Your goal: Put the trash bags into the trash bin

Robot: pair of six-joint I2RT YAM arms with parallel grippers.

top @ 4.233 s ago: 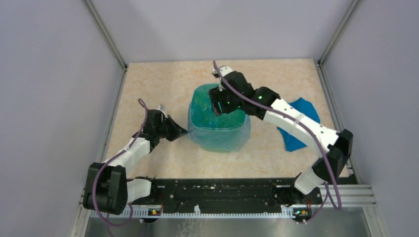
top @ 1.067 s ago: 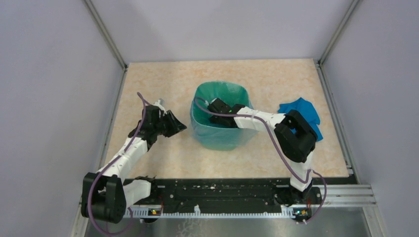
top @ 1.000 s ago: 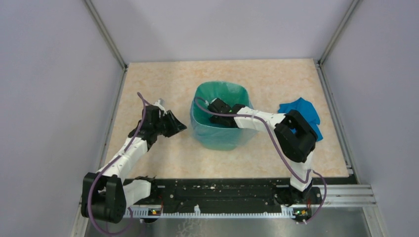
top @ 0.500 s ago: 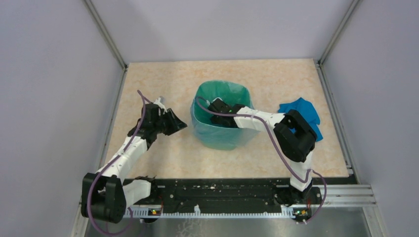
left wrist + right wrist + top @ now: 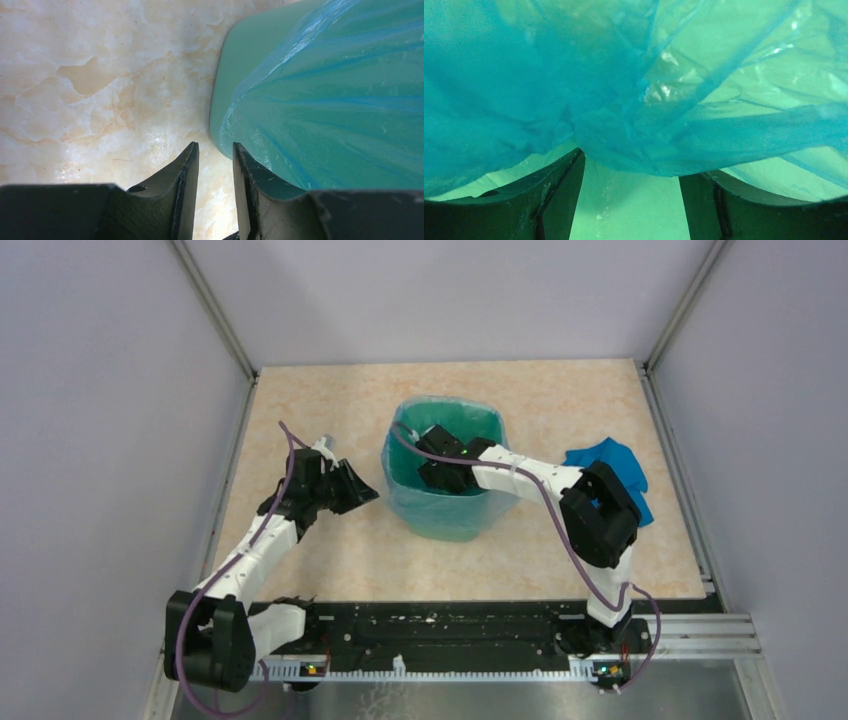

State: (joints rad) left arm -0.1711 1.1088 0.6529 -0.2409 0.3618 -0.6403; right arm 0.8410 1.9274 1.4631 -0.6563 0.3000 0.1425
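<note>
The mint-green trash bin [image 5: 440,525] stands mid-table. The light blue translucent trash bag [image 5: 402,502] lies in its mouth, with its film draped over the rim and down the outer walls. My right gripper [image 5: 432,454] is inside the bin, open. In the right wrist view, bunched bag film [image 5: 614,100] hangs just over my gripper's [image 5: 631,162] tips, with the bin's inner wall [image 5: 634,210] behind. My left gripper [image 5: 366,492] sits just left of the bin, narrowly open and empty. The left wrist view shows the gripper [image 5: 215,146], the bin corner [image 5: 235,65] and the film-covered wall [image 5: 340,100].
A crumpled dark blue sheet [image 5: 612,472] lies on the table right of the bin, partly behind my right arm's elbow. Grey enclosure walls stand at left, right and back. The black base rail [image 5: 450,625] runs along the near edge.
My right arm came down from above the bin into it and has just shifted slightly toward its far-left side. My left gripper has stayed just left of the bin.
</note>
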